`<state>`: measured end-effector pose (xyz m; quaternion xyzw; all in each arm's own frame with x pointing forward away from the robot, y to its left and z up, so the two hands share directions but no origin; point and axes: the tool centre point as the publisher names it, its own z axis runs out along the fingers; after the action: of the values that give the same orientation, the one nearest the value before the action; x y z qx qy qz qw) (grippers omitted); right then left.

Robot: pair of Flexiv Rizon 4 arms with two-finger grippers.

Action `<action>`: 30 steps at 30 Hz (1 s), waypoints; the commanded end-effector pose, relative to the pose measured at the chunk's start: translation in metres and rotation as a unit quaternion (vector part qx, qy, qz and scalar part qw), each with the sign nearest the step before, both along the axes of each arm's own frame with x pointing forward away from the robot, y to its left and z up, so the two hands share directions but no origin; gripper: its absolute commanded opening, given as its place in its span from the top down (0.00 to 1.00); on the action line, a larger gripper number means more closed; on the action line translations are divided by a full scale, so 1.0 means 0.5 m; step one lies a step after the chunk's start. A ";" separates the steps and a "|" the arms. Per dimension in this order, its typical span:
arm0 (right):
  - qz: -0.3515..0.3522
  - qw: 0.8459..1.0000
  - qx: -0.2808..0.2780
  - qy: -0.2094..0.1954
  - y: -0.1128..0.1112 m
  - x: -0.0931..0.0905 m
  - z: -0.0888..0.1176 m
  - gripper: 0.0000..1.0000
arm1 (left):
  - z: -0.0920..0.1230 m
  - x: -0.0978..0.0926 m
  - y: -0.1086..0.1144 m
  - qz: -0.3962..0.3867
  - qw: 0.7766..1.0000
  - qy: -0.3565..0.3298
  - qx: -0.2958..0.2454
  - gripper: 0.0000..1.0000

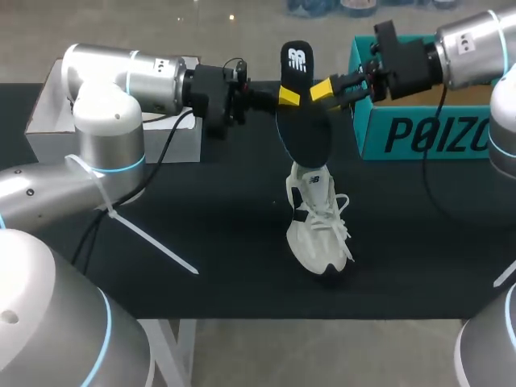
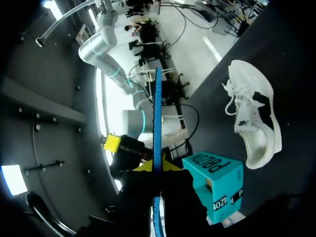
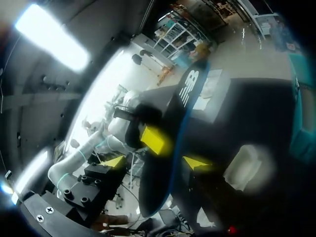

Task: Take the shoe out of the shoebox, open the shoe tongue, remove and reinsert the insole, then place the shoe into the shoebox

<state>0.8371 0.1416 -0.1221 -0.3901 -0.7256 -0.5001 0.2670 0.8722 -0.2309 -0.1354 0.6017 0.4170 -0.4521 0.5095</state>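
Insole (image 1: 306, 133) flat, black, elongated oval; shoe (image 1: 318, 230) white, laced.

A white box (image 1: 47, 122) sits at ten o'clock on the black surface (image 1: 226, 266), near its far edge.

Large dark capital lettering runs along the side wall of the teal shoebox (image 1: 419, 133), cut off at the view's edge. A white logo marks the heel end of the black insole (image 1: 306, 133). A small dark logo sits on the white shoe (image 1: 316, 230).
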 end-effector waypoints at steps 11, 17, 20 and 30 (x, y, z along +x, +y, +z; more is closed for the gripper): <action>0.005 1.000 -0.001 0.005 0.025 -0.001 -0.017 0.93 | -0.002 0.001 -0.002 0.000 1.000 -0.001 -0.001 1.00; 0.007 1.000 0.001 0.004 0.027 0.000 -0.018 1.00 | -0.002 0.001 -0.002 0.000 1.000 -0.001 -0.001 1.00; 0.007 1.000 0.000 0.004 0.028 0.000 -0.018 1.00 | -0.002 0.001 -0.002 0.000 1.000 -0.001 -0.001 1.00; -0.003 1.000 -0.009 0.005 0.024 0.001 -0.020 1.00 | -0.002 0.001 -0.002 0.000 1.000 -0.001 -0.001 1.00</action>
<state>0.8389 0.1516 -0.1328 -0.3943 -0.7277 -0.4930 0.2682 0.8719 -0.2300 -0.1346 0.6018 0.4171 -0.4520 0.5094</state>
